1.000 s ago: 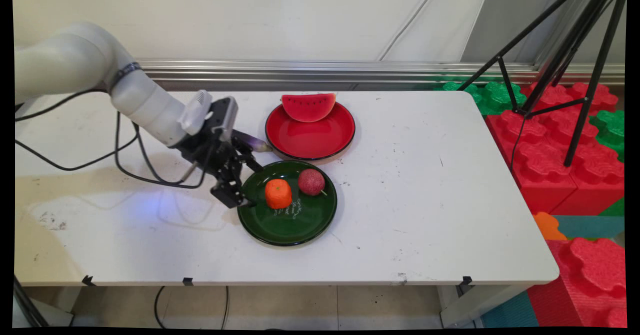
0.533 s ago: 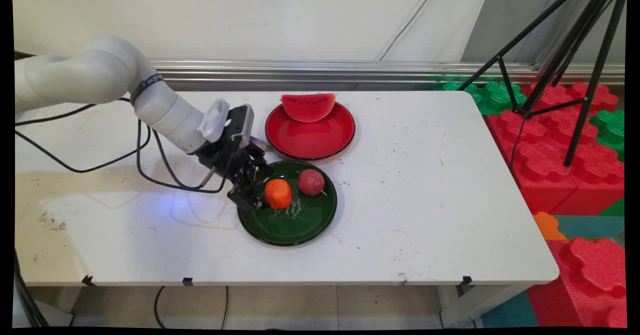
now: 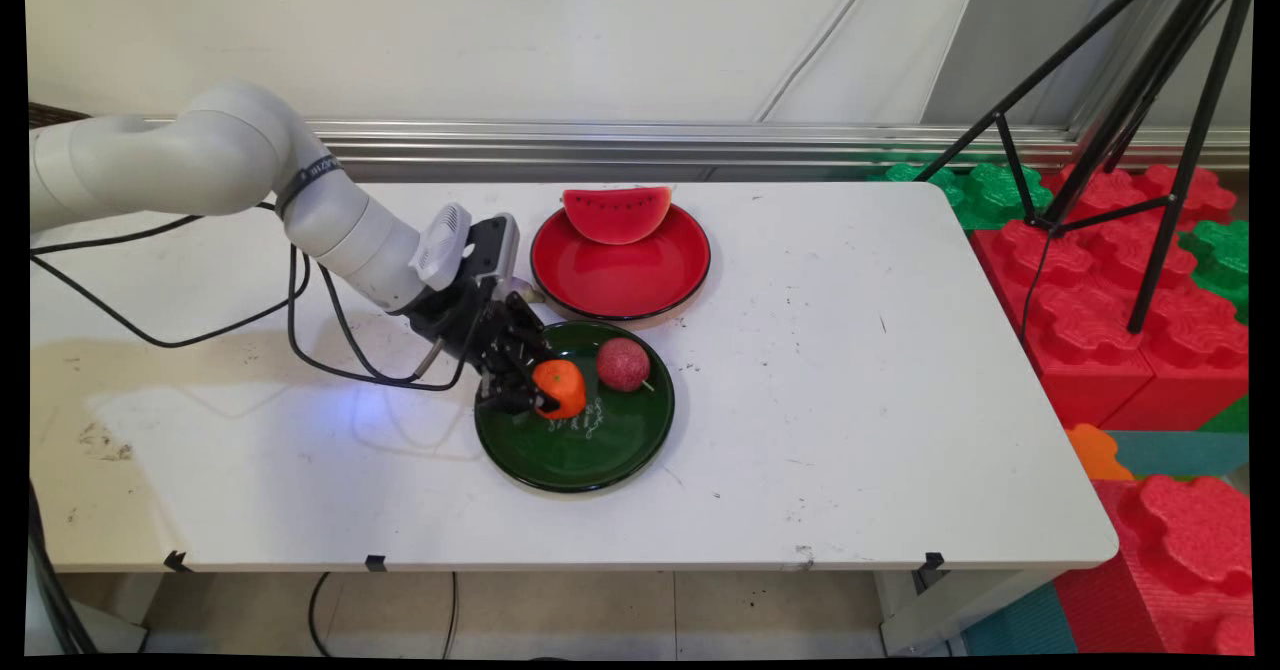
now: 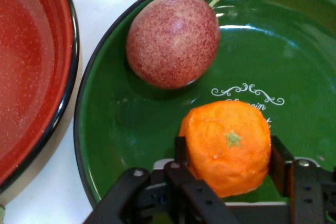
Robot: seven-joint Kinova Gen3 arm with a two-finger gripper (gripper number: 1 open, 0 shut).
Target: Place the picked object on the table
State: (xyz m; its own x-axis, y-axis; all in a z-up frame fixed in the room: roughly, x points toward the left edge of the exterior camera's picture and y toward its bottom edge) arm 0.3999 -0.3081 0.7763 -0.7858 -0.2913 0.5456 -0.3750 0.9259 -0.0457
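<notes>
The gripper (image 4: 227, 153) sits low over the left part of the green plate (image 3: 600, 450), its two fingers (image 4: 281, 163) closed in against either side of the orange (image 3: 560, 387), which rests on the plate. Just beside the orange, toward the plate's far side, lies a speckled reddish fruit (image 3: 623, 363) with a small stem; the two are near but apart in the hand view. Behind the green plate, nearly touching its rim, stands a red plate (image 3: 620, 280) with a watermelon slice (image 3: 616, 213) propped on its far edge.

The gripper's linkage hides the orange's left side and part of the green plate's rim in the main view, and the orange's underside is hidden in the hand view.

The desk (image 3: 850, 400) lies bare to the right and along its near edge. Black cables (image 3: 300, 335) droop onto it left of the gripper.
</notes>
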